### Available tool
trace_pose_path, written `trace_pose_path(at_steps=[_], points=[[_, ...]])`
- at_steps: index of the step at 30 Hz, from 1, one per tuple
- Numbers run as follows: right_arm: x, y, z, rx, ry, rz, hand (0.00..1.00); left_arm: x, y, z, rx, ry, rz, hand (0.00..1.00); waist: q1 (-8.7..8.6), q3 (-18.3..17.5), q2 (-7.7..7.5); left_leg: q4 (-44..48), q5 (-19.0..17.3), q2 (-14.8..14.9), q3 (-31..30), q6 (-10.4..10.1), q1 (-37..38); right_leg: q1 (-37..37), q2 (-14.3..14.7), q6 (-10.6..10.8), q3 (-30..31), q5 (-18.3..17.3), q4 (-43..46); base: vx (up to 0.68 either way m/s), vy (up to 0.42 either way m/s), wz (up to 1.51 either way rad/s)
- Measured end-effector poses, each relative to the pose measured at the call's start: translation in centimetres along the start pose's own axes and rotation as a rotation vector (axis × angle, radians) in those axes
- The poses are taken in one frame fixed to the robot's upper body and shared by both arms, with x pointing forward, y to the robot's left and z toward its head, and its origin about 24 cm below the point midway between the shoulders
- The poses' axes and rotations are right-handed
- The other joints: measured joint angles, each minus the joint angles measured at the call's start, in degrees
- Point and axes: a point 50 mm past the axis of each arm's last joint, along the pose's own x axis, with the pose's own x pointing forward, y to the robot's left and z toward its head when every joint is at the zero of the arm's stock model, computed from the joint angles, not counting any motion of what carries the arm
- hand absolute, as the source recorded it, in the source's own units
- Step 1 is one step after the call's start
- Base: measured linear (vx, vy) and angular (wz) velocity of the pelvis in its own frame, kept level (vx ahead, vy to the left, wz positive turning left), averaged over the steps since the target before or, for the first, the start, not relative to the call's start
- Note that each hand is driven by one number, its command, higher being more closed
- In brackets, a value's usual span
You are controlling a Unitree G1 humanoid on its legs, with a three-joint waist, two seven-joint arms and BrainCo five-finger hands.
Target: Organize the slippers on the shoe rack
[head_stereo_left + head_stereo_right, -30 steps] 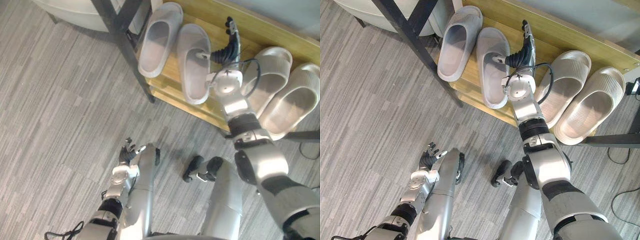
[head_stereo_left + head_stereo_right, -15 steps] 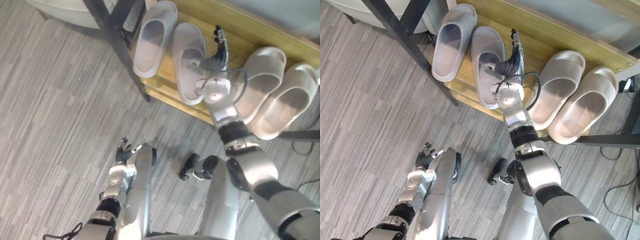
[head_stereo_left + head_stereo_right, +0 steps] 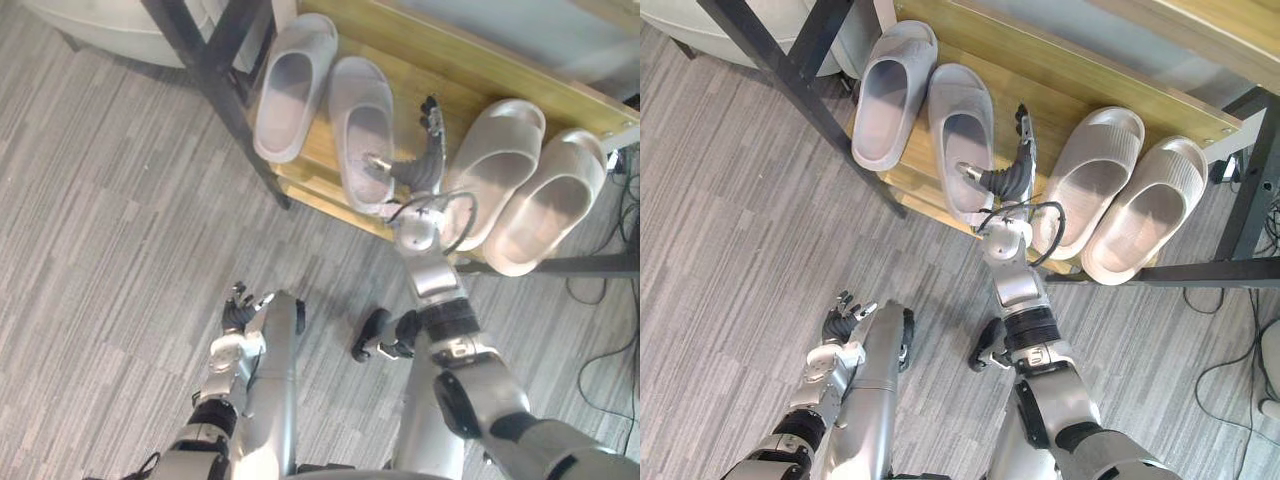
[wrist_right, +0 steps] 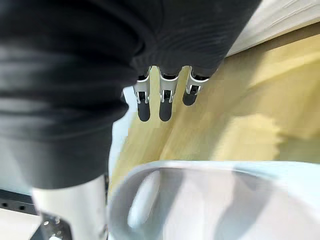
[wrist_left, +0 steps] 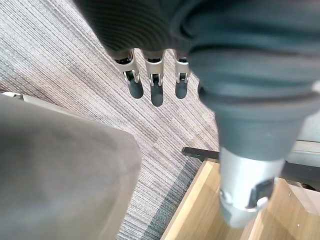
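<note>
Two grey slippers [image 3: 293,88] [image 3: 363,128] lie side by side on the left part of the wooden shoe rack [image 3: 445,72]. To their right lie two beige slippers [image 3: 500,160] [image 3: 553,198]. My right hand [image 3: 424,158] hovers between the second grey slipper and the first beige one, open, fingers [image 4: 165,102] straight over the shelf. Its thumb reaches to the heel end of that grey slipper [image 4: 200,200]. My left hand [image 3: 238,312] hangs low over the floor, open and holding nothing, its fingers [image 5: 156,87] relaxed.
A black metal leg [image 3: 212,85] slants down past the rack's left end. A white rounded object [image 3: 90,20] sits behind it. Another black bar [image 3: 1200,272] runs under the beige slippers, with cables [image 3: 1240,370] on the grey striped floor to its right.
The camera has shifted. Relative to the slippers, my right hand has drawn back from deep over the shelf toward its front edge. The slippers and left hand stay put.
</note>
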Motion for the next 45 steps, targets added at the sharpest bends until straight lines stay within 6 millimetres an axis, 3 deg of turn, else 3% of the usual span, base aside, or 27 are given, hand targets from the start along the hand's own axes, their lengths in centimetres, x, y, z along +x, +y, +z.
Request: trace_pose_path(at_steps=[8, 25, 39, 45], points=[[-2.7, 0.8, -2.2, 0.062, 0.096, 0.036, 0.00, 0.0, 0.3, -0.1, -0.014, 0.002, 0.020, 0.00, -0.15, 0.3, -0.22, -0.2, 0.0, 0.2, 0.0, 0.0, 0.3, 0.5, 0.1, 0.4, -0.4, -0.2, -0.3, 0.00, -0.003, -0.01], [-3.4, 1.6, -1.8, 0.317, 0.124, 0.072, 0.00, 0.0, 0.4, -0.1, -0.026, 0.003, 0.053, 0.00, 0.06, 0.5, 0.06, -0.5, 0.0, 0.0, -0.5, 0.0, 0.4, 1.0, 0.0, 0.8, -0.7, -0.4, -0.5, 0.00, 0.000, 0.00], [-1.2, 2.8, 0.4, 0.509, 0.130, 0.089, 0.00, 0.1, -0.8, 0.0, -0.047, 0.002, 0.031, 0.00, 1.49, 1.3, 1.47, -0.7, 0.0, -1.0, -1.6, 0.0, -0.1, 1.3, -0.6, 1.0, -1.4, -0.6, -0.4, 0.02, -0.009, 0.04], [-0.6, 2.6, 0.3, 0.590, 0.169, 0.051, 0.00, 0.1, -1.0, 0.0, -0.052, 0.003, 0.025, 0.00, 2.07, 1.4, 1.59, -0.6, 0.0, -1.2, -1.8, 0.0, -0.2, 1.3, -0.8, 1.0, -1.5, -0.6, -0.3, 0.00, 0.000, 0.00]])
